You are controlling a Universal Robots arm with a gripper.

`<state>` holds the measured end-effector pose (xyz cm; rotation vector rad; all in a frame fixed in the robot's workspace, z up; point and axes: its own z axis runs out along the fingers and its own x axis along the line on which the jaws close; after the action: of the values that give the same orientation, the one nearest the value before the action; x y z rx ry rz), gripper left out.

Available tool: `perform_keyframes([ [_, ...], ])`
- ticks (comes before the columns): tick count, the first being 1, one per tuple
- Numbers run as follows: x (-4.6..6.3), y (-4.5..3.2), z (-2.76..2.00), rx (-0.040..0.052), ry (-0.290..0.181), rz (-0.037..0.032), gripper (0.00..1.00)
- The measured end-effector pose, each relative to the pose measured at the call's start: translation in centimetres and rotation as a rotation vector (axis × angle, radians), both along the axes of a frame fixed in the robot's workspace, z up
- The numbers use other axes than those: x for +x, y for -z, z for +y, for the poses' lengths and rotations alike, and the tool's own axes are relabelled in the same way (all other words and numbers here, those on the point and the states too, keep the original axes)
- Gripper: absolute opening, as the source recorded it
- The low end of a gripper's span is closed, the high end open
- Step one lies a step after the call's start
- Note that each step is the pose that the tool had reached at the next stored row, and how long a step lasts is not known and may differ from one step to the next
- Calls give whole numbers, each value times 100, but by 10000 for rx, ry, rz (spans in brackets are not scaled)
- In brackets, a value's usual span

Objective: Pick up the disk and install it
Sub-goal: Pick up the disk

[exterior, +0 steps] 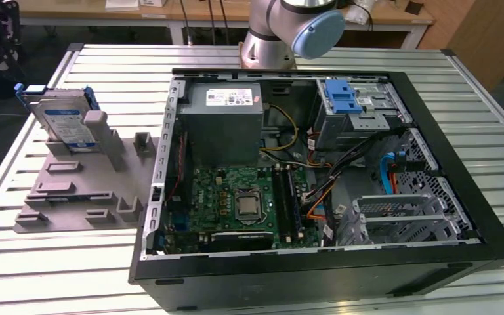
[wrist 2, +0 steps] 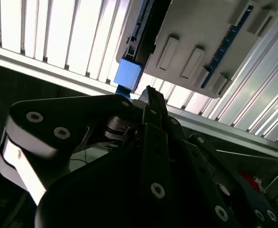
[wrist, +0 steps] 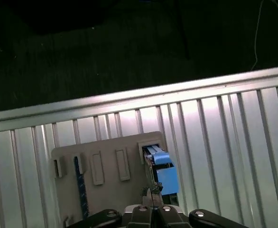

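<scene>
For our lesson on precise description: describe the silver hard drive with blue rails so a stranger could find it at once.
Find the open black computer case on the slatted metal table. At the exterior view's left of it lies a grey plastic fixture, and the silver hard drive stands on edge in it. Its white-and-blue label and blue rails stand out against the grey.

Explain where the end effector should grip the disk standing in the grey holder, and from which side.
Probably the top edge of the disk, pinched across its two flat faces, coming from above: it stands upright on edge in the grey holder, whose posts hem in its lower part.
</scene>
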<state>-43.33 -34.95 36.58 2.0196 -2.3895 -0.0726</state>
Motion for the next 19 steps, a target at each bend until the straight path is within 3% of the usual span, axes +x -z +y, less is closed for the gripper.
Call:
perform_keyframes([
  [9,-1,3,0,30,-1570,-2,11],
  [10,0,4,0,74,-1648,-15,11],
  [12,-3,7,1,169,-1670,-135,11],
  [14,-8,20,0,165,-1590,-212,11],
  [19,-9,20,0,161,-1589,-211,11],
])
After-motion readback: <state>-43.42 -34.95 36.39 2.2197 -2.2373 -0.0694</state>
